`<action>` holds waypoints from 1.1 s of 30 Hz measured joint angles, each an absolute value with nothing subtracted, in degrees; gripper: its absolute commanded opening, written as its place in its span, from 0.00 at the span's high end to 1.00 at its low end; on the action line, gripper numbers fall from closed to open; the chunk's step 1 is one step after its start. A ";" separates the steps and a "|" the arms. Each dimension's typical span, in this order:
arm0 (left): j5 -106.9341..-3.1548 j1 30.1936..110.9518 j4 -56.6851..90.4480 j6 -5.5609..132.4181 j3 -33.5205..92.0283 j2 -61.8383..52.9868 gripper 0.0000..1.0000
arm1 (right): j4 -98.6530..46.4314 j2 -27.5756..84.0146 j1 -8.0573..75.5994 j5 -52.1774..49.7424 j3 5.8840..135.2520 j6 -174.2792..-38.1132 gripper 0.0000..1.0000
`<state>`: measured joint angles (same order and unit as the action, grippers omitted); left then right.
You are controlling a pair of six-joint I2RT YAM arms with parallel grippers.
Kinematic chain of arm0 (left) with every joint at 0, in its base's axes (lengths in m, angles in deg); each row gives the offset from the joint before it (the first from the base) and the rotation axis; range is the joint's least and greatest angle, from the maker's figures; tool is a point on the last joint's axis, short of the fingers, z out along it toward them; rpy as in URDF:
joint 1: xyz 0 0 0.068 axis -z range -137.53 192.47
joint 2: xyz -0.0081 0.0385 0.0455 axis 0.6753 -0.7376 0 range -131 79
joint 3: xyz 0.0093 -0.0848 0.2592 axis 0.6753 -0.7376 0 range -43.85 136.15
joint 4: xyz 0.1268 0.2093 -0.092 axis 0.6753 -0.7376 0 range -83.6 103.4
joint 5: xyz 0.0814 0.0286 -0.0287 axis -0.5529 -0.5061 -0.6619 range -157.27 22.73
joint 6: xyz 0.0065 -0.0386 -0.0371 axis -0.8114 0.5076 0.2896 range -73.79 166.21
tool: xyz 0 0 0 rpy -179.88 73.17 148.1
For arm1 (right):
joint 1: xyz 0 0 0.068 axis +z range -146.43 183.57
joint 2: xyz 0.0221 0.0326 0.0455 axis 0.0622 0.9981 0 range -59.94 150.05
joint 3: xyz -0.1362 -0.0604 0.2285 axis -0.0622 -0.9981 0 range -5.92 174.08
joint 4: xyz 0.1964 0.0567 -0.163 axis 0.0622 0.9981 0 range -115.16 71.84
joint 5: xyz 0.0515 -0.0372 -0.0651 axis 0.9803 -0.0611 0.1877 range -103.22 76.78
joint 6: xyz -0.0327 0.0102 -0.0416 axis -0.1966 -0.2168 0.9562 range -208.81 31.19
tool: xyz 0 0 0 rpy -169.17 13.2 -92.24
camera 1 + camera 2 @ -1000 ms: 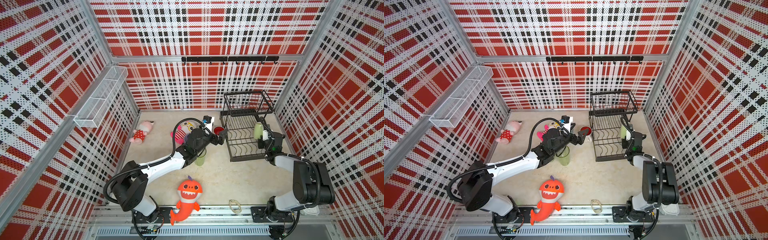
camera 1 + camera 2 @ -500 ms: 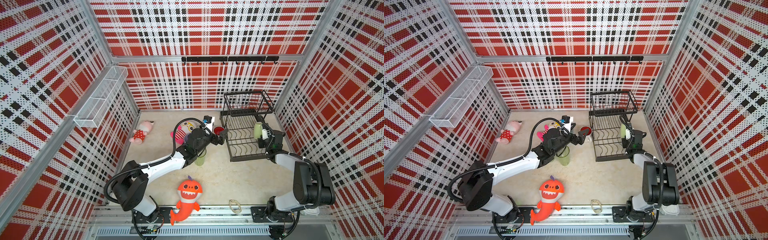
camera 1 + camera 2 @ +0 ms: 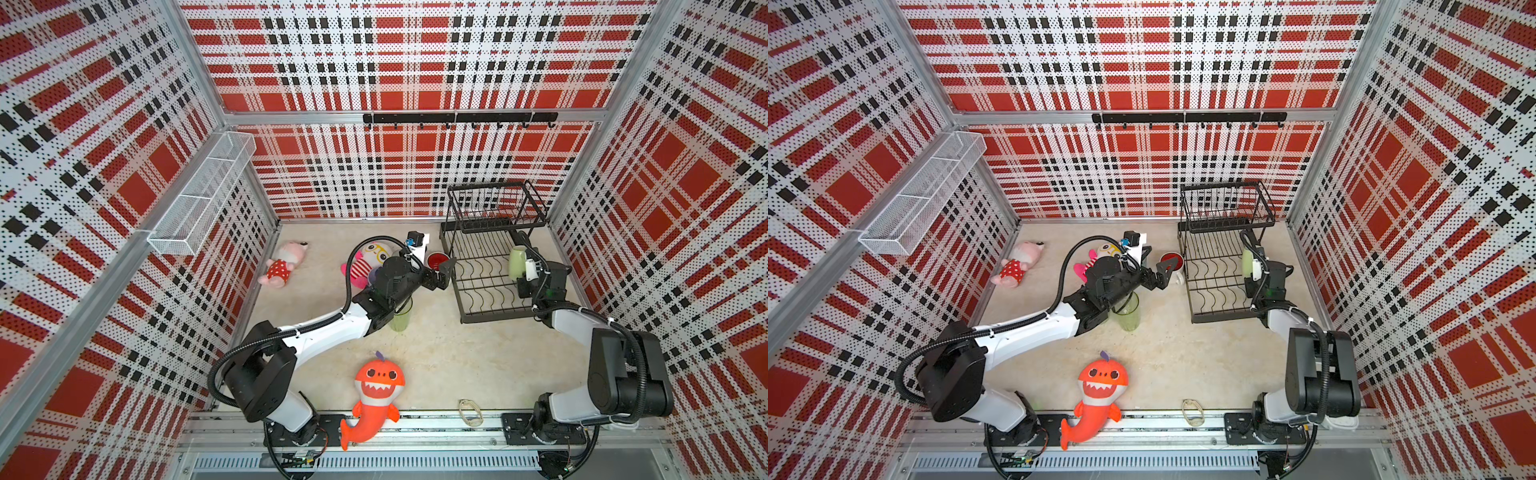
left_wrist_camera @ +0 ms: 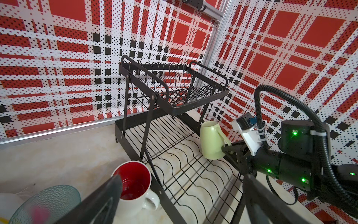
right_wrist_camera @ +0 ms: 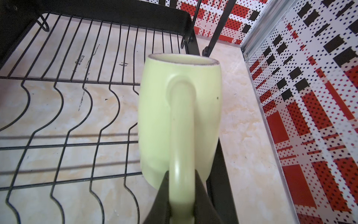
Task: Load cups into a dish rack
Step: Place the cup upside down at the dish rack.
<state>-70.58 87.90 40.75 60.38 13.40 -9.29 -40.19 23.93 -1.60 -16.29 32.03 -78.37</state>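
Counting what's loaded so far: basically nothing is parked in the dish rack (image 3: pixel 494 319) on its own yet. The pale-green mug (image 5: pixel 178 108) is the closest. The right gripper (image 5: pixel 181 195) is pinched tight on its handle and holds it over the lower tier's wavy wires, at the edge nearest the right wall. Can't tell if it's touching the wires or hanging just above them. The upper basket looks empty.

The left gripper (image 3: pixel 442 274) has its jaws spread wide with nothing between them, hovering right by the white red-lined mug (image 4: pixel 135 182). That mug stands upright on the table just beside the rack's left side. A translucent green tumbler (image 3: pixel 401 318) stands partly under the left forearm, and the left wrist view catches a textured teal cup (image 4: pixel 48 201) close to the white mug. Any other cups I can't pick out; the arm covers that spot. So my guess is one cup nearly in and the rest left to do.

The surface is a beige marbled tabletop (image 3: pixel 457 353), a bit scuffed under the rack. Three plush toys are scattered on it, including an orange shark (image 3: pixel 376 390) at the front edge. The walls are red, black and white plaid perforated panels, with a white mesh basket (image 3: pixel 203 195) on the left wall and a black hook rail (image 3: pixel 457 118) on the back one.
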 measured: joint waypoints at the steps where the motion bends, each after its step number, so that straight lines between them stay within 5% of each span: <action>1: -70.58 87.93 40.75 60.38 13.40 -9.29 0.00 | -40.03 23.93 -1.60 -16.31 32.05 -78.37 0.89; 33: -70.65 88.21 39.88 60.10 14.76 -13.22 0.00 | -28.19 22.60 -1.67 -19.11 32.75 -79.18 0.79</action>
